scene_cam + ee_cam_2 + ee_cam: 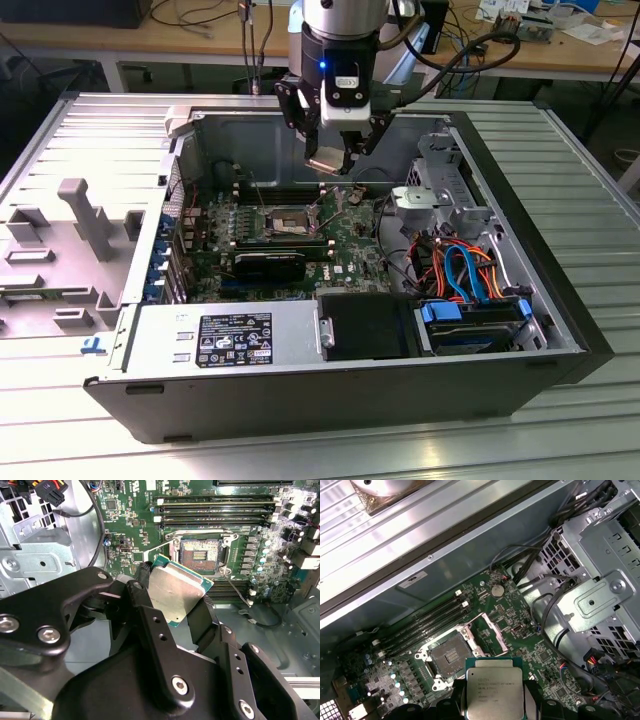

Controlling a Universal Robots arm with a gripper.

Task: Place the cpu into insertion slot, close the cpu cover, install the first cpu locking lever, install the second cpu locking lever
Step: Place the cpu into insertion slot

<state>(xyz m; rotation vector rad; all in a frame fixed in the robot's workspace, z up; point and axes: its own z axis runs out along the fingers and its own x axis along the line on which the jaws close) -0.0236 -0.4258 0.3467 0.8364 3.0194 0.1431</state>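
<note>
My jaws were closed part-way on the small flat square chip with the silvery-tan metal face [175, 592], my black fingers [150, 617] pressing two opposite edges of it. I held it in the air, clear of the green circuit board [130, 510], its metal face tilted in the second wrist view and its green edge showing around the silver.

The square socket with the dark centre and silvery rim [449, 655] lay bare, with nothing seated in it. The chip was near it but apart from it, higher up. Just beside the socket, the thin silvery frame plate with the central cut-out [496, 630] stood swung open, off the socket.

Long black memory slots [215, 507] ran along the socket's other side. The board sat inside a dark open computer case [300, 400] lying on its side on the ridged metal tabletop [560, 150].
</note>
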